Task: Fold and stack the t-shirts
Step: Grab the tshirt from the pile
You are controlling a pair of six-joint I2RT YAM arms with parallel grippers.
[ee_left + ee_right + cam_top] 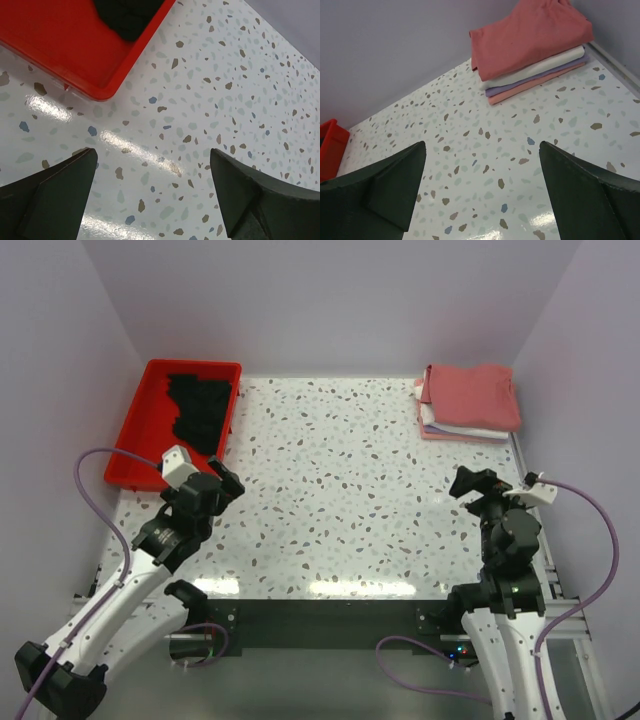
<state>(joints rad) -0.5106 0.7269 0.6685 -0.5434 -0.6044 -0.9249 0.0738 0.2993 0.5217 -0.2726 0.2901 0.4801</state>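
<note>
Jaws, left gripper (222, 481): spread wide, nothing between them. From its wrist camera you see only bare surface in the gap. Position: just off the near right corner of the red rectangular plastic tray (137, 430), over the white speckled desk (350, 490).

Jaws, right gripper (476, 483): likewise spread wide and holding nothing. Position: well apart from the tray, far across the desk to its right, about level with the tray's near end.

Item one: black soft cloth t-shirt (200, 405). Unfolded and rumpled, it lies inside the tray and fills the right-hand part from the far wall almost to the near end. You cannot tell from these views whether it is one garment or several.

Item two: stack of folded t-shirts (468, 405). It sits on the desk well to the right of the tray, about level with the tray's far end and close to the back wall. Layers, top to bottom:
- salmon-red t-shirt (530, 35), its edge overhanging the ones beneath
- white t-shirt (540, 67)
- pale lilac layer (532, 79)
- pale pink t-shirt (525, 88), touching the desk
</note>
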